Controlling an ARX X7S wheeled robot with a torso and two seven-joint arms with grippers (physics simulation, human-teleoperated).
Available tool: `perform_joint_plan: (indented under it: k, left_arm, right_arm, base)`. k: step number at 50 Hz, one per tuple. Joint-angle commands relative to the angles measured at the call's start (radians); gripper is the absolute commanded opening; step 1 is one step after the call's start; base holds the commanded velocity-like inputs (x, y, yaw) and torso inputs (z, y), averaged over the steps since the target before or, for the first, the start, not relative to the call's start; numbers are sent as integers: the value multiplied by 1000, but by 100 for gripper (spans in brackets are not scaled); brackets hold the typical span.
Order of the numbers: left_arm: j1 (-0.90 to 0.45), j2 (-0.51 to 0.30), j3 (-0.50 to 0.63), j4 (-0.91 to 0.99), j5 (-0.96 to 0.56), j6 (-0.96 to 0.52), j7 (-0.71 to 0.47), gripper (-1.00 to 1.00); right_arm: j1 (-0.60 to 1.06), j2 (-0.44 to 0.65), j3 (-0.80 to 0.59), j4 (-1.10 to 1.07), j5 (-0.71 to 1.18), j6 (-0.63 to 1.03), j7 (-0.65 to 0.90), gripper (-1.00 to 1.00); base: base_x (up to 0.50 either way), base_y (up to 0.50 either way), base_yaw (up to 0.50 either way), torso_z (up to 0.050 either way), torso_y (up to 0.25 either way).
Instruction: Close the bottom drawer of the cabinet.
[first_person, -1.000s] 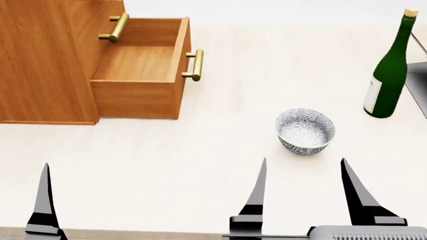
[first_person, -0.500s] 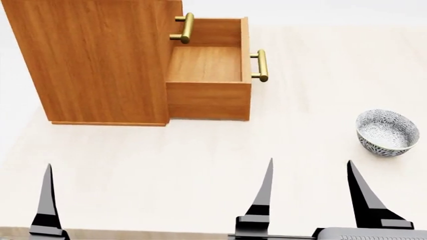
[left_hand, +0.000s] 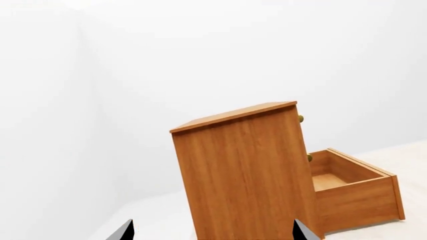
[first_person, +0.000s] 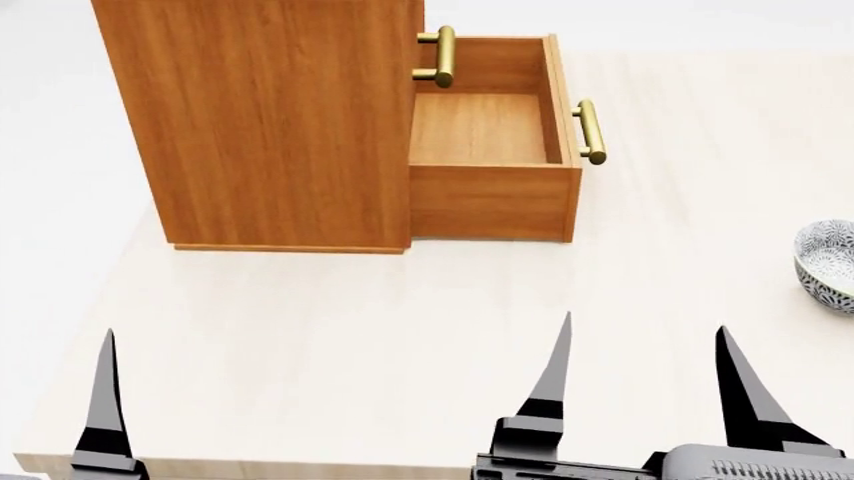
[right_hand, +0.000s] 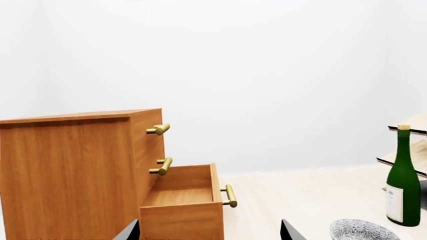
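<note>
The orange-brown cabinet stands at the back left of the pale table. Its bottom drawer is pulled out, its empty inside showing and its brass handle on its front. An upper drawer handle shows above it. The cabinet and open drawer also show in the right wrist view, and in the left wrist view the cabinet and drawer. My right gripper is open and empty, well short of the drawer. My left gripper is open and empty; one of its fingers shows at the near left.
A blue-patterned bowl sits at the right edge of the table. In the right wrist view a green bottle stands beyond the bowl, next to a pale slanted rack. The table's near edge runs just before the grippers.
The head view has swung left: the cabinet and drawer now sit further right in it, the bowl is at the right edge, and the bottle has left it. The drawer stays open.
</note>
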Motion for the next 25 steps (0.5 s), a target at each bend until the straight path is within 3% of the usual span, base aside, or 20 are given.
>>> perform_joint_plan:
  k: [1,4,25]
  left_arm:
    - [1,-4,6,-6,-5,7,-7,100]
    - [-1,-6,11,0,-2,0,-9,100]
    - [-2,-13,14,-1,-7,2,-22,100]
  right_arm:
    - [11,-3,19,-4,66,37,-7,100]
    - [5,-4,34,-15,97,25,-19,100]
    - [18,16,10,-11,88,33,4,100]
  base:
    - [0,0,0,0,0]
    - [188,0,0,0,0]
    - [500,0,0,0,0]
